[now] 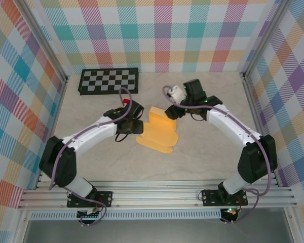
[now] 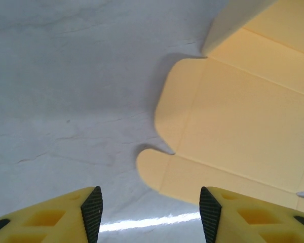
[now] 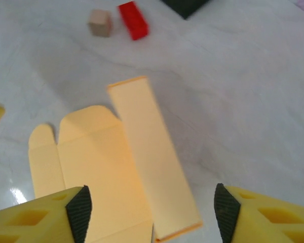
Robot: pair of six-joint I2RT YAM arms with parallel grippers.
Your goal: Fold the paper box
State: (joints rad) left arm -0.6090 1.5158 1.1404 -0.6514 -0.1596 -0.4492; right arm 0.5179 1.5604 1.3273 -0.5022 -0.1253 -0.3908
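Two grippers, both spread, nothing pinched. From left gripper (image 2: 151,212) I see bare table (image 2: 66,101) between jaws. The paper box (image 2: 233,136) lies just beside one jaw, can't tell if touching, and sheet is cut off by frame edge. Right gripper (image 3: 151,210) hovers over box, sheet's near edge hidden behind one jaw. Box mid-table between arms, mostly flat, one long panel raised, steepness unclear to me. Red block (image 3: 133,19) and tan cube (image 3: 100,22) lie beyond, apart from box. Checkerboard (image 3: 185,5) cropped at top.

Plaid walls (image 1: 162,30) on 3 sides (pastel checks); pale, perhaps marbled, tabletop (image 1: 207,157).
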